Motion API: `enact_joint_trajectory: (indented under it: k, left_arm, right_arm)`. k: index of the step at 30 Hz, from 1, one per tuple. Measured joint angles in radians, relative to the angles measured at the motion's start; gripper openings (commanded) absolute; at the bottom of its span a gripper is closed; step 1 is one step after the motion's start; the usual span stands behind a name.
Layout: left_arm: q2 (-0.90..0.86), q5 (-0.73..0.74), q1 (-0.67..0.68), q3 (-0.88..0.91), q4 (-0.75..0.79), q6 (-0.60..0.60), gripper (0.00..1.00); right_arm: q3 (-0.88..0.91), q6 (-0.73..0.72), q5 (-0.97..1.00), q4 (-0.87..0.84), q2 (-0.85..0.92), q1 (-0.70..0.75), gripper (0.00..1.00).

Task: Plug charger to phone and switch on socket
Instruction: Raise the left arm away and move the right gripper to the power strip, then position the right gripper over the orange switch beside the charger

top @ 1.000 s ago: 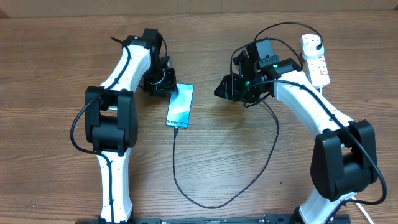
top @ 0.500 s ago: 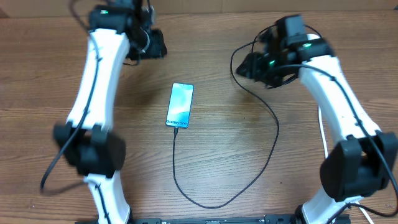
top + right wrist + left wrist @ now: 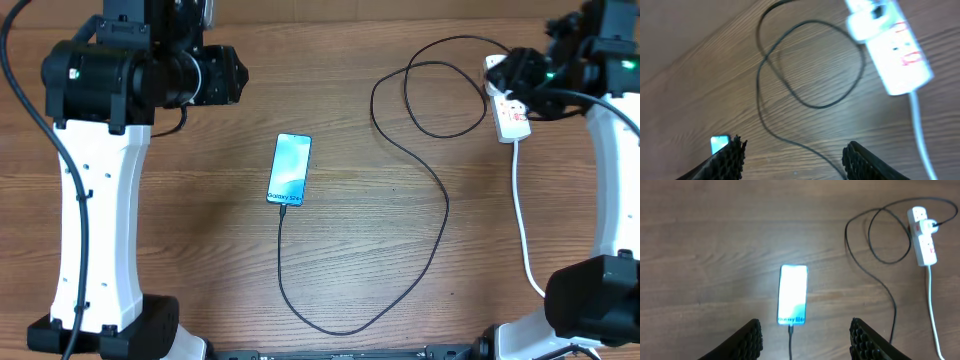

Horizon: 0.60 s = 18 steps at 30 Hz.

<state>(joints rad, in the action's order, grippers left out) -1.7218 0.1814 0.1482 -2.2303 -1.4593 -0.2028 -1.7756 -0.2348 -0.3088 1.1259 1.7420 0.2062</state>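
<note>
The phone (image 3: 290, 169) lies flat mid-table, its cyan screen lit, with the charger cable (image 3: 443, 215) plugged into its near end. The cable curves round to the right and loops up to a plug in the white socket strip (image 3: 507, 110) at the far right. The left wrist view shows the phone (image 3: 792, 295), the cable (image 3: 894, 307) and the strip (image 3: 923, 242). The right wrist view shows the cable loop (image 3: 810, 65), the strip (image 3: 895, 52) and a corner of the phone (image 3: 719, 144). My left gripper (image 3: 805, 340) is open and empty, high above the phone. My right gripper (image 3: 795, 160) is open and empty, raised near the strip.
The strip's thick white lead (image 3: 521, 225) runs down the right side toward the table's front edge. The table top is bare brown wood (image 3: 200, 260). The arm bases stand at the front left and front right.
Both arms have risen and pulled back from the table middle. The left gripper left the phone and went up and left. The right gripper moved right, to above the strip.
</note>
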Motion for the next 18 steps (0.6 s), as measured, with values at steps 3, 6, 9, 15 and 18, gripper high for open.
enact_joint_trajectory:
  k: [3,6,9,15,18]
  left_arm:
    - [0.004,0.000,0.000,0.000,-0.044,0.000,0.53]
    - [0.004,-0.001,0.000,0.000,-0.081,0.000,0.54]
    - [0.004,-0.013,0.000,0.000,-0.100,0.006,1.00]
    - [0.004,-0.037,0.000,0.000,-0.106,0.011,0.99]
    - [0.004,-0.040,0.000,0.000,-0.106,0.011,1.00]
  right_arm:
    - [0.000,0.000,0.002,0.005,0.000,0.048,0.66]
    - [0.000,0.004,0.003,0.008,0.000,0.080,0.67]
    - [0.000,0.011,0.010,0.010,0.000,0.090,0.69]
    - [0.000,0.023,0.049,0.005,0.000,0.089,0.71]
    - [0.000,0.024,0.074,-0.008,0.000,0.089,0.72]
